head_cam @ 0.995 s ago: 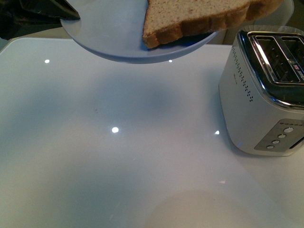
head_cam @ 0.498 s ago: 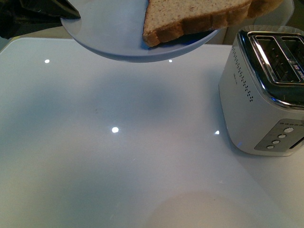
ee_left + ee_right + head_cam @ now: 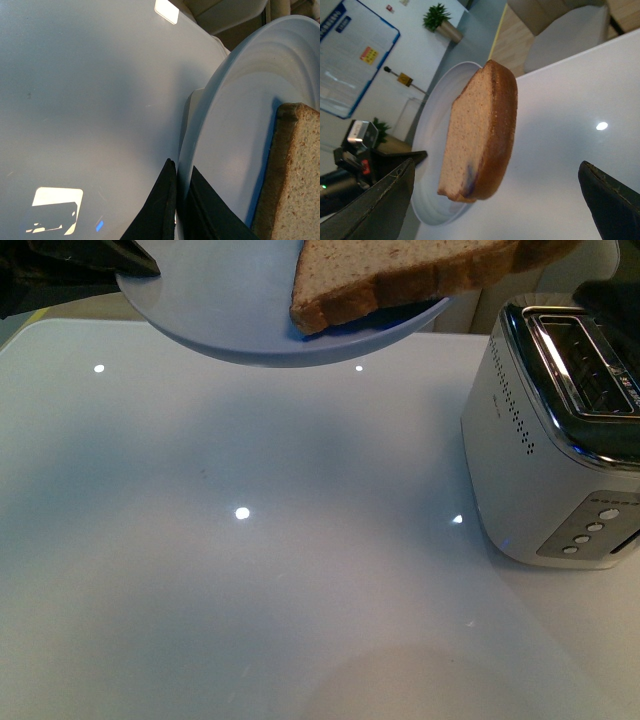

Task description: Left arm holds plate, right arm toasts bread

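Note:
The pale blue-grey plate hangs in the air above the far side of the table, tilted. The bread lies on it, its crust overhanging the plate's right rim. My left gripper is shut on the plate's left rim; in the left wrist view its jaws pinch the rim beside the bread. My right gripper is open, its fingers wide apart on either side of the bread without touching it. A dark part of it shows above the toaster.
A silver two-slot toaster stands on the white glossy table at the right, slots facing up, buttons on its near end. The plate hangs just left of it.
The plate and bread have shifted slightly left and up. A dark part of my right gripper has come into the front view above the toaster.

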Motion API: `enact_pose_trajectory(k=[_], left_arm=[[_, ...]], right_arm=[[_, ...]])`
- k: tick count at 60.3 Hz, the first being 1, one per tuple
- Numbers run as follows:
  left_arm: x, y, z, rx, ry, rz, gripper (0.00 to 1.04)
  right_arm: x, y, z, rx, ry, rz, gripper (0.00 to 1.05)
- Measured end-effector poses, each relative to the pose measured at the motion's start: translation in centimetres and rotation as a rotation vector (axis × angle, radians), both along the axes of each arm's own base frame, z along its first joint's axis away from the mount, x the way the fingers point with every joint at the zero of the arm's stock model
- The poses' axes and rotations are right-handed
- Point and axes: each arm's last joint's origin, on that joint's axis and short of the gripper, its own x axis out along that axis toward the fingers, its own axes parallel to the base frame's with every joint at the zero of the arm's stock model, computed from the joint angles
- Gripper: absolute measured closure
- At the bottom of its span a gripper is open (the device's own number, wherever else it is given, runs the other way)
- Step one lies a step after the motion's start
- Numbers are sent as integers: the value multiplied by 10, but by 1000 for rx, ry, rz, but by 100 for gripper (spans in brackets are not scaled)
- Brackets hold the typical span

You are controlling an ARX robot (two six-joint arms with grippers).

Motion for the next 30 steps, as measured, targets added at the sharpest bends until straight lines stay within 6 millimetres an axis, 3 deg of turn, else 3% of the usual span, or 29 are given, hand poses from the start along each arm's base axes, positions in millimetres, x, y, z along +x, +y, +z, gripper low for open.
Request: enact_pose_trajectory(k=[3, 8, 30], left_arm=[[0, 1, 0, -1, 0, 1, 102], [0, 1, 0, -1, 0, 2, 102], [0, 1, 0, -4, 1, -3, 102]], right_arm=[[4, 3, -7, 9, 27, 3, 9], [7, 6, -12, 12, 48, 1, 20], [14, 10, -9, 50, 40, 14, 77]])
